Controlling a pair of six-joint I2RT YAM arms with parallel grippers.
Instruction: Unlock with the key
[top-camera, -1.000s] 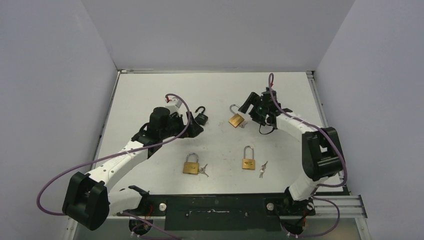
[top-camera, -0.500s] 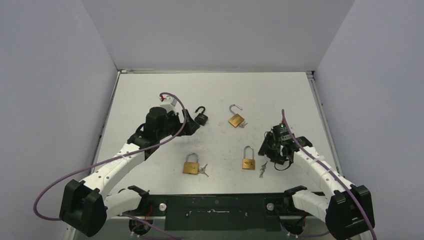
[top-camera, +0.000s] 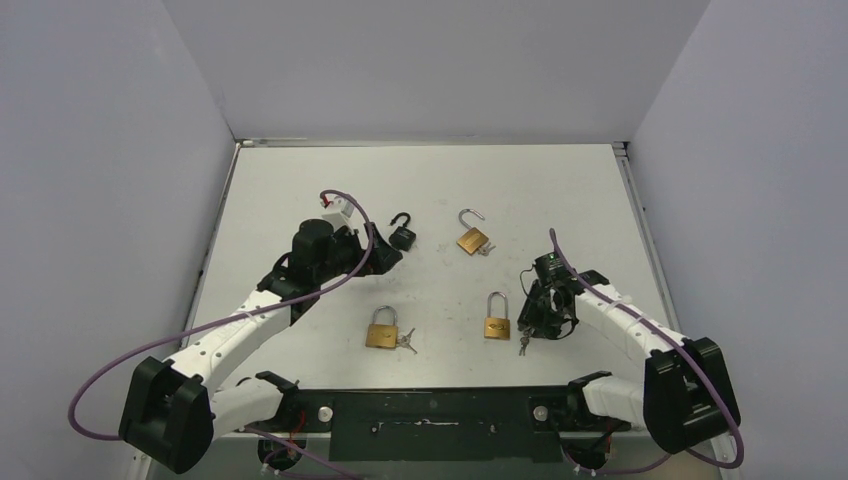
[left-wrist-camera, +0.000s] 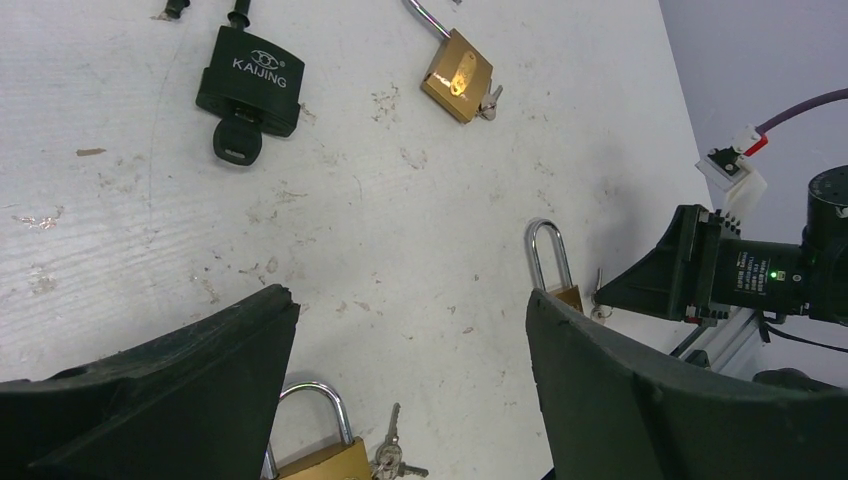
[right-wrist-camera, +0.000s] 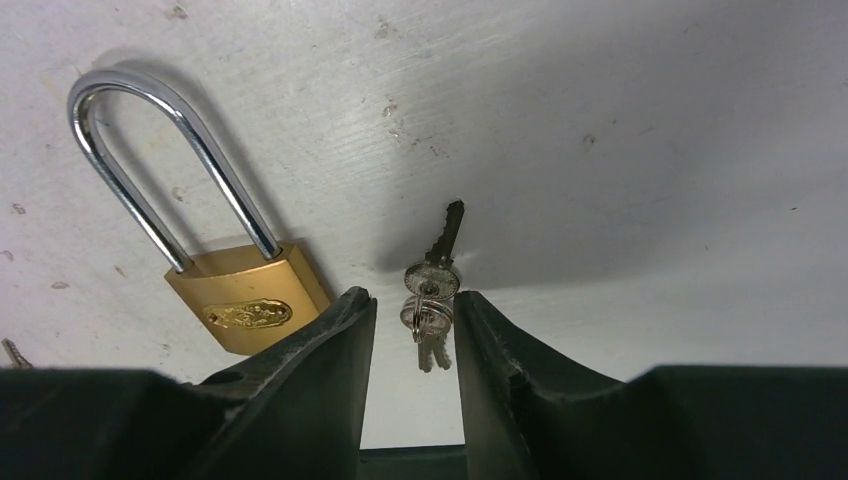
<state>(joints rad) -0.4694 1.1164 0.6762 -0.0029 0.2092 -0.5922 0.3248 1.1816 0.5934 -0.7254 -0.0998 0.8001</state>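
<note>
Brass padlock (right-wrist-camera: 247, 298) beside keys (right-wrist-camera: 432, 290) | right arm (top-camera: 620, 318) bent low | jaws astride keys

A scuffed white table (top-camera: 300, 180) sits boxed in by plain pale walls (top-camera: 430, 60) along its far, left and right edges. A black bar (top-camera: 430, 412) runs along its near edge.

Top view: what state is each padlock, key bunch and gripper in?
black padlock, shackle open, key inserted
far brass padlock, shackle open
near-left brass padlock, shut
near-right brass padlock, shut
key bunch, lying loose
left gripper, open, empty
right gripper, partly open, straddling key bunch
</note>
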